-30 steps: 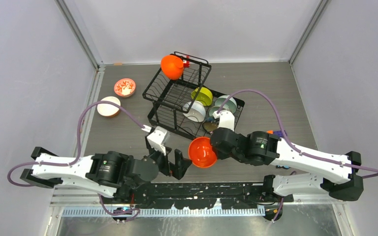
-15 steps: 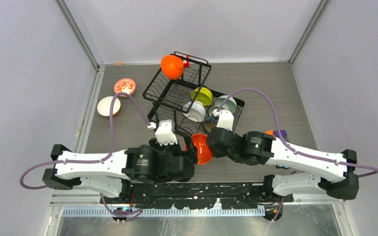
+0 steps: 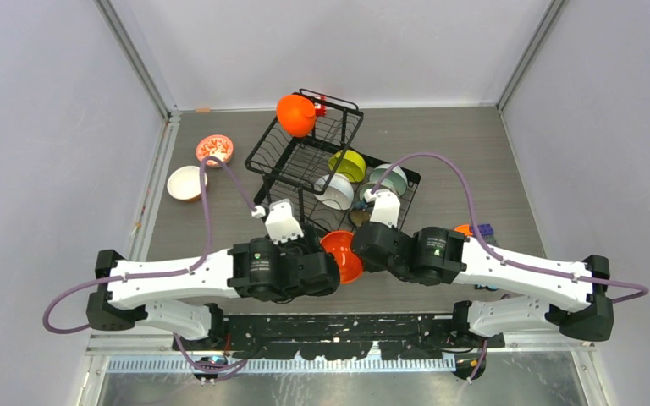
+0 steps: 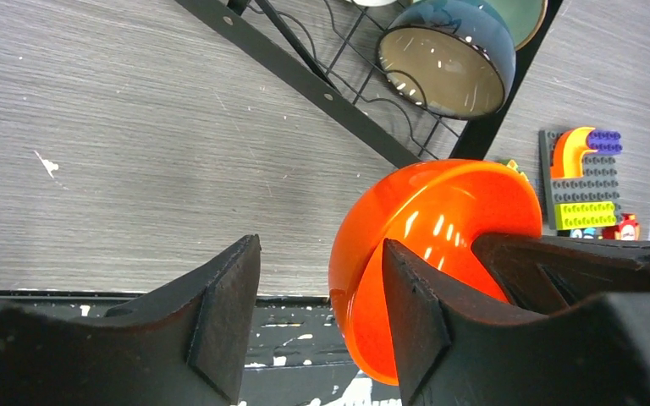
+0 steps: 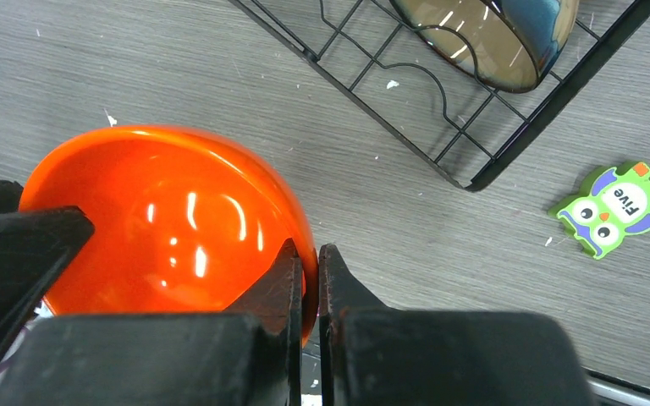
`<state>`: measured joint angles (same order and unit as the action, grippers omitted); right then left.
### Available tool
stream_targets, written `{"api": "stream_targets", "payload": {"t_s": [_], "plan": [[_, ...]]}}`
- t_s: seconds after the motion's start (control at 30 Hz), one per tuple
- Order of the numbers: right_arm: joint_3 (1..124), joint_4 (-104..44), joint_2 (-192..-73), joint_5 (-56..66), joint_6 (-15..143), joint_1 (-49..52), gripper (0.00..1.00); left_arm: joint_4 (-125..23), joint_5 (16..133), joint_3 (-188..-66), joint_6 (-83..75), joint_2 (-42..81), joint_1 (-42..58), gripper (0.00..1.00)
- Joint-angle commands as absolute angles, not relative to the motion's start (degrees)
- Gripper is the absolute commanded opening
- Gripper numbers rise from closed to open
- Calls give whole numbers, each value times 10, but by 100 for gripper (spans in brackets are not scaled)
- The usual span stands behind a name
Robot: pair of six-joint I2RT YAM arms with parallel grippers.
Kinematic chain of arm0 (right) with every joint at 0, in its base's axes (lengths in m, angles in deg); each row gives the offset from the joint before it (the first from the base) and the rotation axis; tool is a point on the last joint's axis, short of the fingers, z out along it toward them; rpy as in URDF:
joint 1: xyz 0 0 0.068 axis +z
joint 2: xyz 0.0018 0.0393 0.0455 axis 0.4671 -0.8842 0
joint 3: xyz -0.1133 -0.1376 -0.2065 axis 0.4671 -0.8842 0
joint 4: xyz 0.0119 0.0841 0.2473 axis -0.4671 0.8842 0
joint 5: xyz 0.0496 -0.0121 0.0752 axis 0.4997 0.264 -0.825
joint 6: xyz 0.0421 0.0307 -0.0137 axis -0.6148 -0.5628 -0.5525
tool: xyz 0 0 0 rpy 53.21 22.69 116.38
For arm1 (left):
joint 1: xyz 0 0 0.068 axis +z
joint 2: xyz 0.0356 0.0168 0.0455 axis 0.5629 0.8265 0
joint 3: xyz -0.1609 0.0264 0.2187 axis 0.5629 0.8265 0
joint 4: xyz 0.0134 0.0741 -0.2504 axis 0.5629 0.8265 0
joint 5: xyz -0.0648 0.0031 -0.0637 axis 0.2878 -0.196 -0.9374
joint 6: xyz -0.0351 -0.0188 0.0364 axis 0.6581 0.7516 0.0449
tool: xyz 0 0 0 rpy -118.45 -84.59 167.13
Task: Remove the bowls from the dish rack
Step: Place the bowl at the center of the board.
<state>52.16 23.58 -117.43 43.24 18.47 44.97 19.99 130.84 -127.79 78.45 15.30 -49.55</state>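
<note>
Looking at a glossy orange bowl: smooth, no pattern, tipped on edge just off the near side of the dish rack, over the counter. Pinched at the rim by the right claw, jaws all but closed on it. Flanked on the other side by the left claw: partly open, gripping nothing, bowl's edge reaching into the gap beside one finger.

Inside the rack's lower tier: white bowl, lime-yellow bowl, mint bowl, dark bowl with tan inside.

Perched on the rack's upper basket, far corner: second orange bowl, next to a red tag, text too small to read.

Left of the rack, on the counter: red-patterned bowl and plain pale bowl.

Right of the rack: owl card marked "Five", toy blocks.
</note>
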Motion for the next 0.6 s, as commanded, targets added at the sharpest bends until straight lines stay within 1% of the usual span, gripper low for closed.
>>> {"api": "stream_targets", "payload": {"t_s": [0.0, 0.07, 0.13, 0.27, 0.4, 0.47, 0.57], "plan": [[537, 211, -1184, 462, 160, 454, 1, 208, 1318, -1294, 794, 180, -494, 55], [541, 207, -1193, 458, 160, 457, 1, 219, 1316, -1294, 800, 193, -493, 53], [544, 203, -1200, 457, 157, 461, 1, 224, 1314, -1291, 808, 200, -493, 48], [551, 203, -1209, 461, 154, 467, 1, 220, 1312, -1276, 817, 197, -493, 30], [556, 204, -1212, 464, 155, 468, 1, 221, 1309, -1268, 822, 197, -493, 15], [557, 203, -1213, 465, 155, 469, 1, 220, 1307, -1265, 824, 197, -493, 10], [557, 202, -1214, 465, 155, 468, 1, 216, 1302, -1260, 827, 197, -493, 8]]}}
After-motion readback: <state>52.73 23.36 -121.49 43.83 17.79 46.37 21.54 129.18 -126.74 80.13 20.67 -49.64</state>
